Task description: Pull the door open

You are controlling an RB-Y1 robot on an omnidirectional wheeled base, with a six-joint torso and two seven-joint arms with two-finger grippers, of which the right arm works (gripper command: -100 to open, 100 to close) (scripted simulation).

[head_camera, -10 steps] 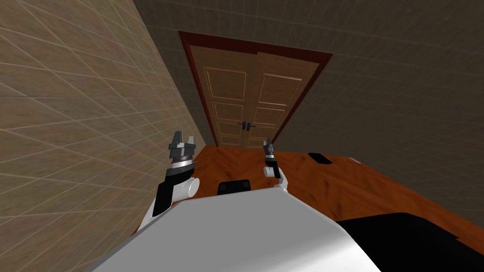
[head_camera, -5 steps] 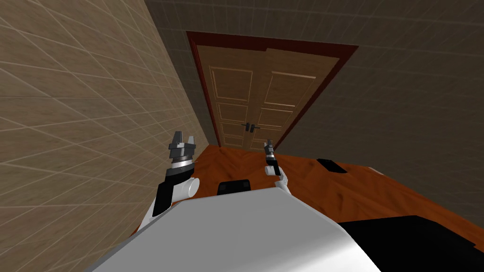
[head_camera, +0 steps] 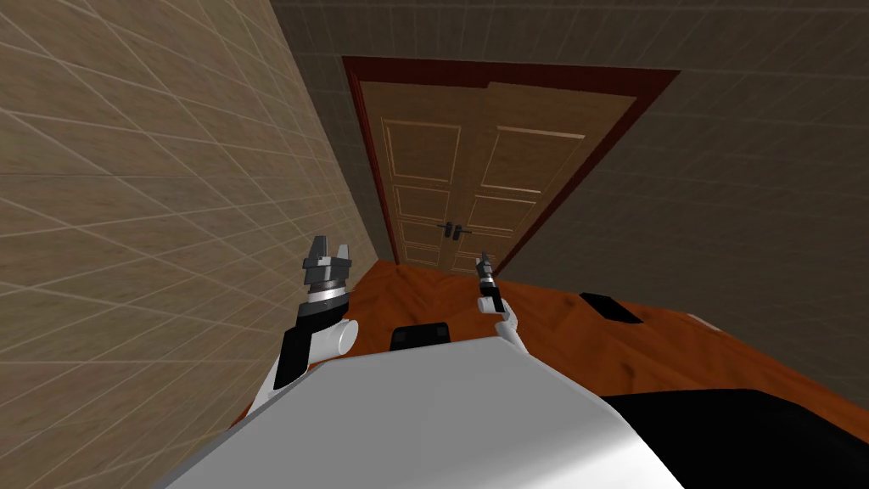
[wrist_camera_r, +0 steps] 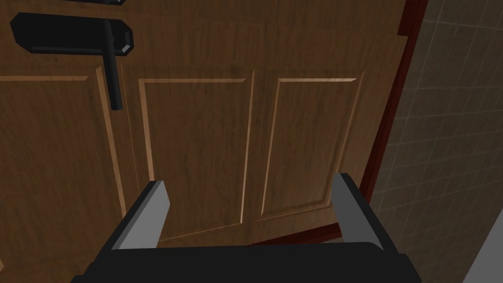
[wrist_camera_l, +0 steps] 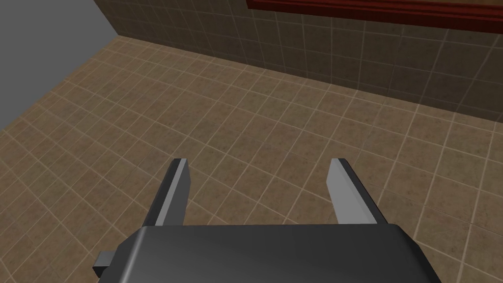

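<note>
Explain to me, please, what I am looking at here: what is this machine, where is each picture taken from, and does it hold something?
This is a robot with two arms, standing before a brown double door in a dark red frame. The wide picture comes from a camera on its head, looking down and forward. The other two come from cameras on its hands, each looking along that hand's claw. The left claw points at a tiled wall. The right claw points at the door, whose black handle lies ahead, untouched. Both claws are open and hold nothing. The floor is reddish wood.
</note>
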